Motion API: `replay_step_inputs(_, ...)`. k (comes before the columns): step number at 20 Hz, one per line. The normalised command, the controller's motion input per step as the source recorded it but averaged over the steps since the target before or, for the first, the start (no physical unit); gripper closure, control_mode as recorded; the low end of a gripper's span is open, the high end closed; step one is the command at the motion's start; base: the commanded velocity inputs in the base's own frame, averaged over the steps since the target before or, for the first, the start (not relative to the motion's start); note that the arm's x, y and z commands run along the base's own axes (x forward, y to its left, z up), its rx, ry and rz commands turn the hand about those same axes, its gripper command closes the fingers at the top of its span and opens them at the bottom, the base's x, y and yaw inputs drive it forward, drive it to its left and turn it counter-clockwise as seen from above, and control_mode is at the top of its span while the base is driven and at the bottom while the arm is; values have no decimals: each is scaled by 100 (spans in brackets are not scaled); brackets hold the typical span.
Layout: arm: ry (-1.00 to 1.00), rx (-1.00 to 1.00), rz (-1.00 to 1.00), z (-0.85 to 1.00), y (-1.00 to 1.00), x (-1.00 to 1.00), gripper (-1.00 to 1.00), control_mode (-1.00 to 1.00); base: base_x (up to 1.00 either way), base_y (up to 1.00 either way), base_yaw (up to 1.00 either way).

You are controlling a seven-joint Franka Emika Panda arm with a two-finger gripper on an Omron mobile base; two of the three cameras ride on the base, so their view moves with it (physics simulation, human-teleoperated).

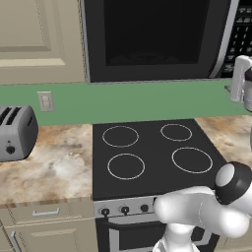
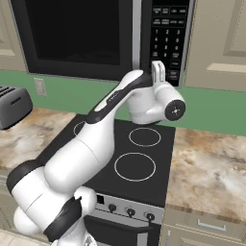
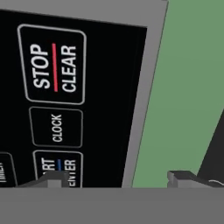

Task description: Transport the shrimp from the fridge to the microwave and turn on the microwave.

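The microwave (image 1: 157, 39) (image 2: 77, 33) hangs above the stove, a black box with a dark windowed door and a keypad (image 2: 166, 33) on its right. My gripper (image 2: 158, 68) (image 1: 241, 74) points at the lower end of that keypad. In the hand view the gripper (image 3: 118, 179) is open and holds nothing. The panel is very close there: a STOP/CLEAR button (image 3: 53, 65), a CLOCK button (image 3: 57, 127) and a START/ENTER button (image 3: 59, 168) just above the left fingertip (image 3: 52, 178). The shrimp and the fridge are out of view.
A black cooktop (image 1: 152, 152) with several ring burners lies under the microwave, oven knobs along its front. A silver toaster (image 1: 15, 133) stands on the marbled counter (image 1: 49, 167) to the left. Green backsplash with a wall outlet (image 1: 45, 101); beige cabinets flank the microwave.
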Motion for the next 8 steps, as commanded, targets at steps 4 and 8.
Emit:
replay_step_inputs(4, -2, 0, 0, -4, 3, 19, -100, -100, 0, 0, 0)
replay_step_inputs(8, -3, 0, 0, -2, 14, 18, -100, -100, 0, 0, 0)
